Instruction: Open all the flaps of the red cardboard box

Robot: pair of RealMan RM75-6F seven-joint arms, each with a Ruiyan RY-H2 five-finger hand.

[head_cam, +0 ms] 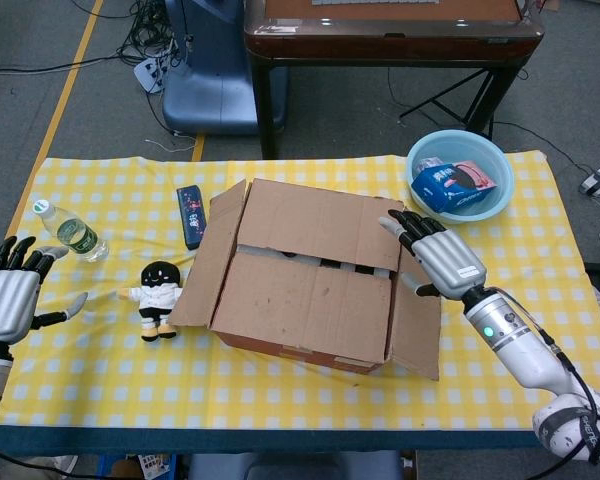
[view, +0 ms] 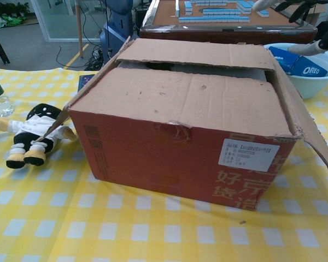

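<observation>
The red cardboard box (head_cam: 310, 285) (view: 180, 142) stands mid-table. Its two long top flaps (head_cam: 305, 300) lie down flat, near one and far one (head_cam: 320, 225), with a narrow gap between them. The left side flap (head_cam: 210, 250) and right side flap (head_cam: 417, 300) are folded outward. My right hand (head_cam: 438, 257) hovers open over the box's right edge, fingers spread toward the far flap; in the chest view only its fingertips (view: 303, 10) show at top right. My left hand (head_cam: 8, 295) is open at the table's far left edge, holding nothing.
A small doll (head_cam: 158, 295) (view: 30, 134) lies left of the box. A water bottle (head_cam: 72, 232) and a dark remote-like item (head_cam: 190, 215) lie further back left. A blue basin (head_cam: 460, 175) with snack packs stands back right.
</observation>
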